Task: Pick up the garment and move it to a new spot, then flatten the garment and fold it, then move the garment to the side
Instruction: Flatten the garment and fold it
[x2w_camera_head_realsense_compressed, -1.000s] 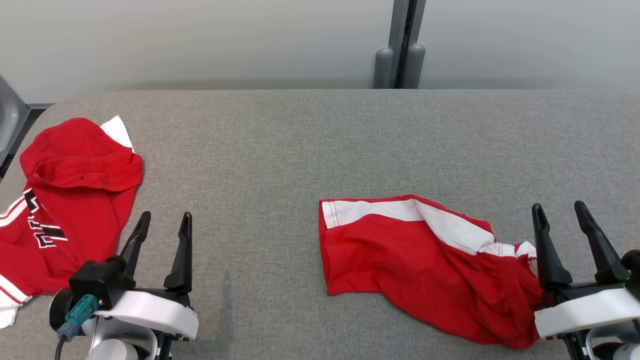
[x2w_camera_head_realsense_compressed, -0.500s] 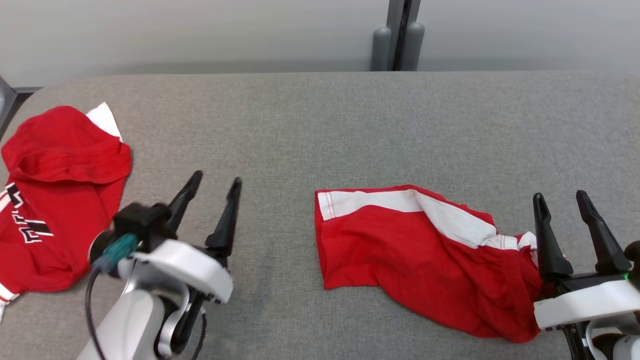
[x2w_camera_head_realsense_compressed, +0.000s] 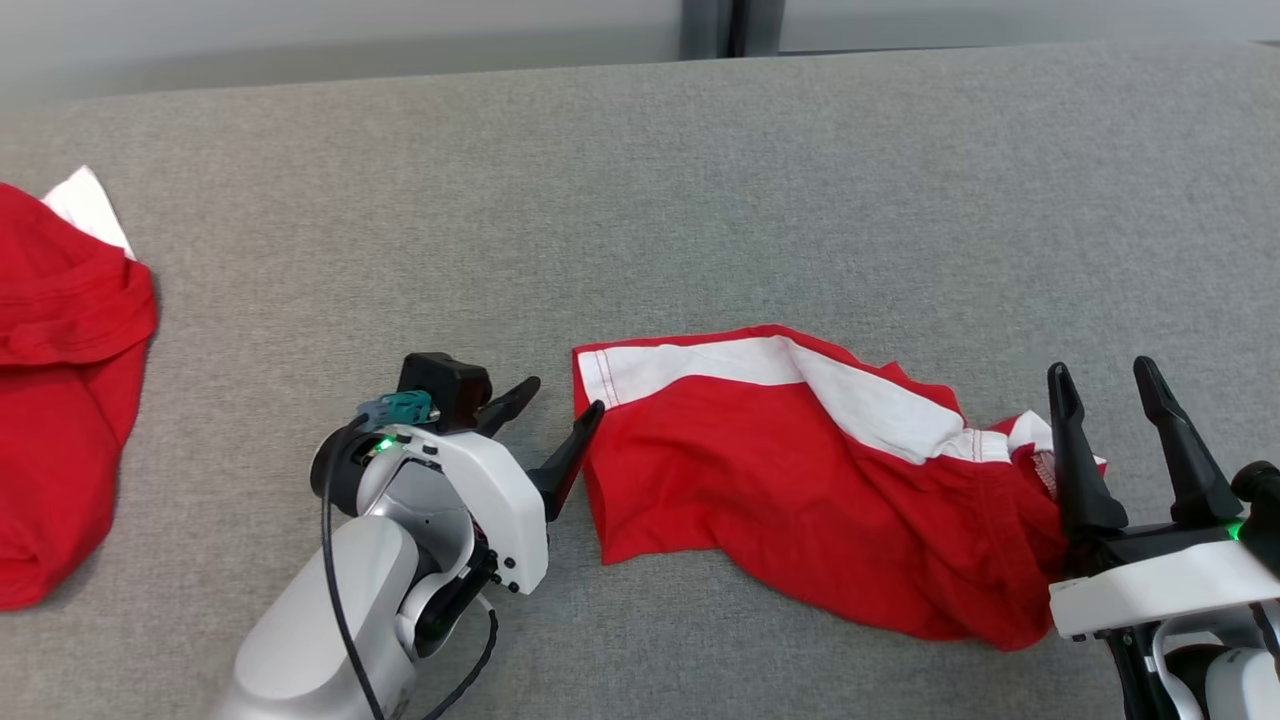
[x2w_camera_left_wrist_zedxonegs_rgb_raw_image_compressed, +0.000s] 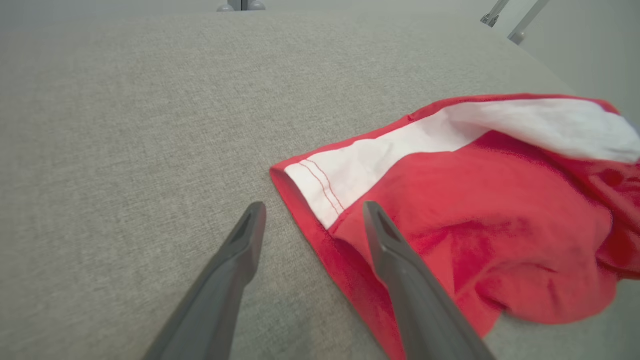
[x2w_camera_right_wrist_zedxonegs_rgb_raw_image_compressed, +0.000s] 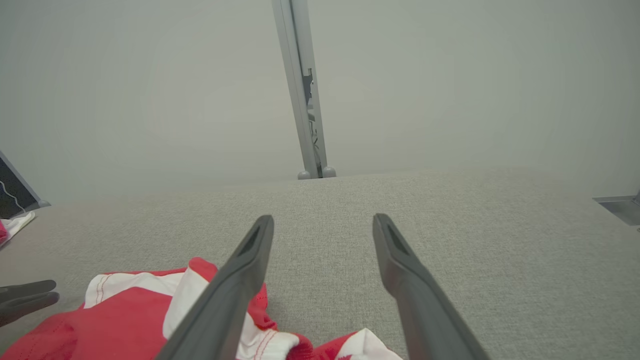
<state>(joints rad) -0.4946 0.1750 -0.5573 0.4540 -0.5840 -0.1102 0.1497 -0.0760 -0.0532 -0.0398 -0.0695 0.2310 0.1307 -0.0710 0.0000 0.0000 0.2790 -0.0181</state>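
Observation:
The garment (x2w_camera_head_realsense_compressed: 800, 480) is a pair of red shorts with a white side band, lying crumpled on the grey table at centre right. My left gripper (x2w_camera_head_realsense_compressed: 566, 394) is open at its left hem, one fingertip touching or nearly touching the red edge. In the left wrist view the white hem corner (x2w_camera_left_wrist_zedxonegs_rgb_raw_image_compressed: 320, 195) lies between the open fingers of the left gripper (x2w_camera_left_wrist_zedxonegs_rgb_raw_image_compressed: 314, 205), with the garment (x2w_camera_left_wrist_zedxonegs_rgb_raw_image_compressed: 475, 225) spreading to the right. My right gripper (x2w_camera_head_realsense_compressed: 1098, 367) stands open at the garment's right end, over the bunched waistband. Under the open right gripper (x2w_camera_right_wrist_zedxonegs_rgb_raw_image_compressed: 324, 217), the right wrist view shows the garment (x2w_camera_right_wrist_zedxonegs_rgb_raw_image_compressed: 115, 320).
A second red garment (x2w_camera_head_realsense_compressed: 50, 400) with white trim lies at the table's left edge. The grey padded table (x2w_camera_head_realsense_compressed: 640, 200) stretches bare behind the shorts. A grey post (x2w_camera_right_wrist_zedxonegs_rgb_raw_image_compressed: 305, 100) stands behind the far edge. The left gripper's fingers (x2w_camera_right_wrist_zedxonegs_rgb_raw_image_compressed: 25, 295) show at the right wrist view's left edge.
The camera has tilted down. My left gripper has swung right and forward from near the second red garment to the shorts' left hem. The right gripper has held its place.

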